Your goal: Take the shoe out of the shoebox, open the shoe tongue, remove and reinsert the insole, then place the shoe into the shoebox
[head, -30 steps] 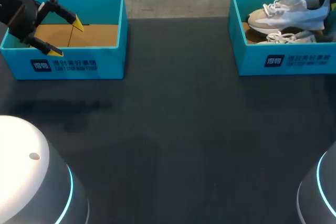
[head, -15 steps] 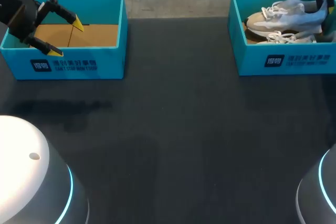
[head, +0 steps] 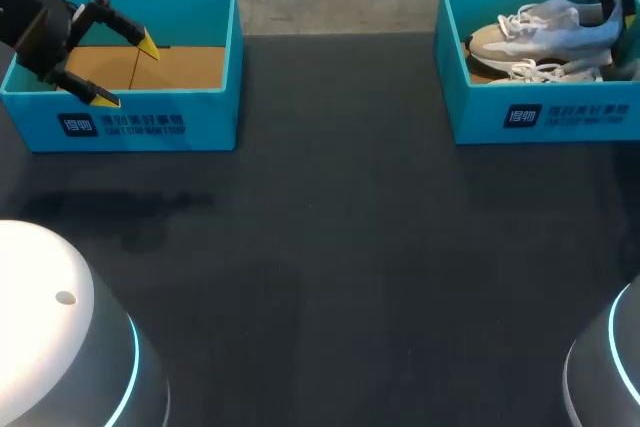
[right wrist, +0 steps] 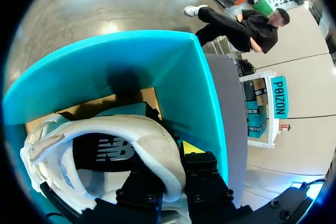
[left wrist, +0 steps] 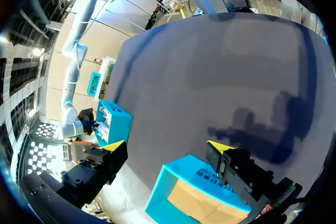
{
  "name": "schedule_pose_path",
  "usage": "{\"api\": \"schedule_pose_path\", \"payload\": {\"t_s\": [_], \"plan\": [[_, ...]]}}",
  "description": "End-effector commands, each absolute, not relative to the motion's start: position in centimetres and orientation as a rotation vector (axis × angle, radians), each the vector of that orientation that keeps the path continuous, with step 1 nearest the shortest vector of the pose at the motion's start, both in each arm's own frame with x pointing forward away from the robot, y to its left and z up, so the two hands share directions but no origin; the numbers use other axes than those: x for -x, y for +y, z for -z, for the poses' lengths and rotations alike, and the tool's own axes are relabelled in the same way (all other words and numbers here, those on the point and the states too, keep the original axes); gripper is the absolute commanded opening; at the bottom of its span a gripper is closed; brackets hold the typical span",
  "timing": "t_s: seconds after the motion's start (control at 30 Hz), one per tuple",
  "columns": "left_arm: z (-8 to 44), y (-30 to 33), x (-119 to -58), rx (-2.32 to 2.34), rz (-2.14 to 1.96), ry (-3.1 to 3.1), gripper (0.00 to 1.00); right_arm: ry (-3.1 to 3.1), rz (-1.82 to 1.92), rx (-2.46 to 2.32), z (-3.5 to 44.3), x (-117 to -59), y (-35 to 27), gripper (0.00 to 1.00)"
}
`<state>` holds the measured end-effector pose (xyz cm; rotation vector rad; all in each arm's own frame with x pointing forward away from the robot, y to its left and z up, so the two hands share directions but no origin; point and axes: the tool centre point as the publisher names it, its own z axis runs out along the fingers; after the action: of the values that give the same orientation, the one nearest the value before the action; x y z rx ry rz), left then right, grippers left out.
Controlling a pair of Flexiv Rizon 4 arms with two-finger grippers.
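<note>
Fingers [right wrist: 202, 177] of the right gripper [right wrist: 169, 169] pinch the shoe [head: 545, 32] by its heel collar, inside the shoebox [head: 545, 115] at two o'clock. The left gripper [head: 127, 73] gapes empty at ten. A hold this thin may slip, or the toe may snag the wall.

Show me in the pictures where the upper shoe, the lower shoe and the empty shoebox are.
upper shoe [head: 545, 37], head view, on the middle of its pale side.
lower shoe [head: 548, 71], head view, on its white laces.
empty shoebox [head: 150, 123], head view, on its front wall.
</note>
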<state>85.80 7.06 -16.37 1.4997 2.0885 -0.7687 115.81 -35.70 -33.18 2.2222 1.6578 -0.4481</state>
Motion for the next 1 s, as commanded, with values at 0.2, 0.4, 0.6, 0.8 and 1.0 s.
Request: {"api": "schedule_pose_path", "payload": {"t_s": [0.2, 0.4, 0.6, 0.8, 1.0], "plan": [[16.4, 7.0, -85.9, -1.503, 0.767, 2.090, 1.00, 1.658, 0.461, -2.216, 34.5, -116.5, -35.6, 0.00], [16.4, 7.0, -85.9, -1.503, 0.767, 2.090, 1.00, 1.659, 0.476, -2.219, 35.1, -116.5, -35.7, 0.00], [16.4, 7.0, -85.9, -1.503, 0.767, 2.090, 1.00, 1.663, 0.487, -2.227, 35.6, -116.2, -35.7, 0.00], [16.4, 7.0, -85.9, -1.503, 0.767, 2.090, 1.00, 1.658, 0.478, -2.238, 35.8, -116.2, -35.7, 0.00], [16.4, 7.0, -85.9, -1.503, 0.767, 2.090, 1.00, 1.636, 0.459, -2.244, 35.5, -116.0, -35.6, 1.00]]}}
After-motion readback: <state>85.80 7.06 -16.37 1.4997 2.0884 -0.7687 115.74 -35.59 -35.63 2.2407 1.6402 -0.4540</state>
